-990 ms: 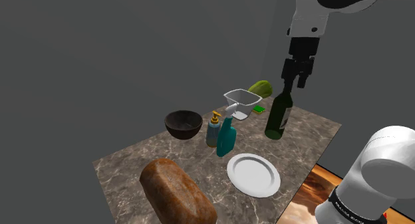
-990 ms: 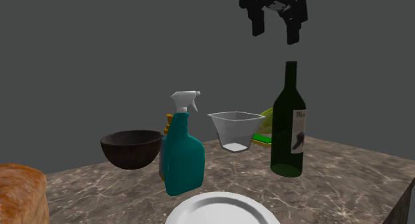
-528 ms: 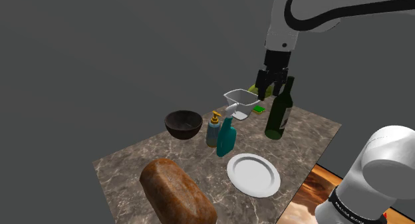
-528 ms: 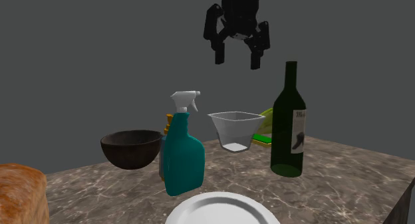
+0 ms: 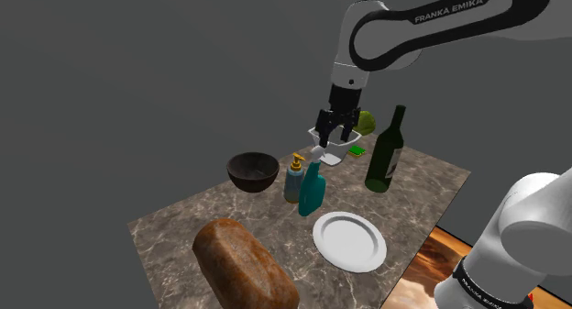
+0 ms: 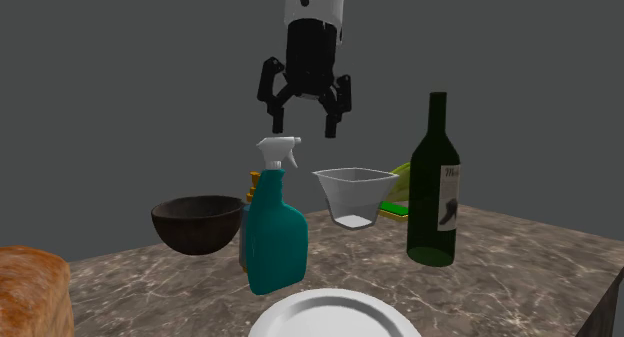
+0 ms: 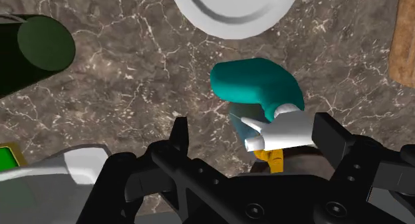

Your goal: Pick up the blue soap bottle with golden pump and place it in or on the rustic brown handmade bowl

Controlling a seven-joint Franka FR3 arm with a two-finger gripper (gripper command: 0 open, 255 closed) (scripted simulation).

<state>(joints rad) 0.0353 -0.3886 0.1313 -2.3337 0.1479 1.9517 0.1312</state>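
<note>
Hovering spread and empty, the pincer [image 6: 303, 125] hangs above the soap bottle [image 5: 293, 182] standing just beside the teal spray bottle [image 5: 311, 193].

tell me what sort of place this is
Probably a kitchen or dining corner, though it is a bare render: a marble-patterned tabletop holds a bread loaf, a white plate and a dark green wine bottle.

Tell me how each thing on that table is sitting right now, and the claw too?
gripper: open, empty, hanging in the air
soap bottle: upright, untouched
spray bottle: upright, beside the soap bottle
bowl: right way up, empty
measuring cup: upright
wine bottle: upright
plate: flat, empty
bread loaf: lying flat
</note>
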